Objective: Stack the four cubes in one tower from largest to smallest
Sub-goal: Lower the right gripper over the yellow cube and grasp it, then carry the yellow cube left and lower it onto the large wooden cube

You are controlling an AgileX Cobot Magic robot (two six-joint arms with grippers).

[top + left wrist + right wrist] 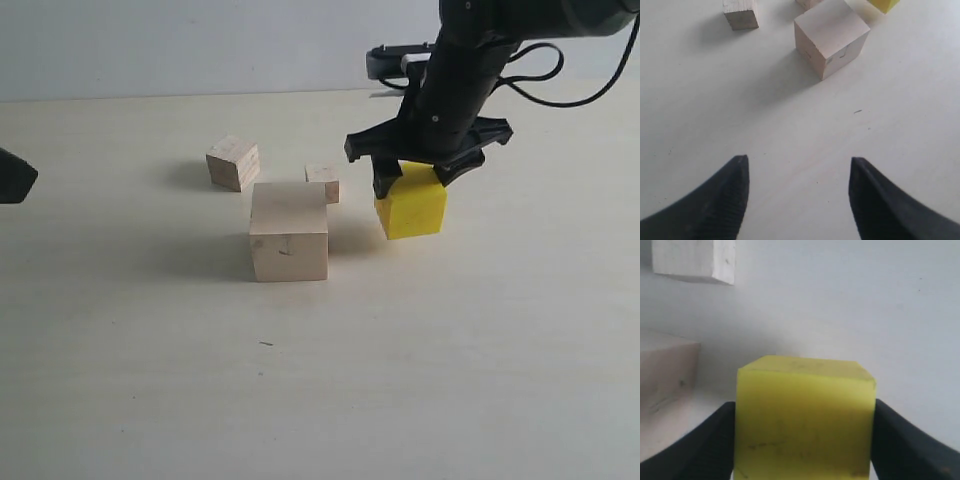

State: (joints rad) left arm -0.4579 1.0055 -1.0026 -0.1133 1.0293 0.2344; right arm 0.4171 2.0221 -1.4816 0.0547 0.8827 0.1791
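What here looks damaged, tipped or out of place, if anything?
Nothing stands out. The large pale wooden cube, layered plywood cube and small pale wooden cube sit flat and apart.

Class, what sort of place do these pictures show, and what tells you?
Probably a robotics lab bench: a black robot arm, a plain pale tabletop, wooden cubes and a yellow cube.

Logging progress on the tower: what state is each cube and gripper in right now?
largest pale cube: on table, top bare.
yellow cube: off table, between jaws of right gripper.
plywood cube: on table, unstacked.
smallest cube: on table, unstacked.
left gripper: open, empty.
right gripper: holding yellow cube.
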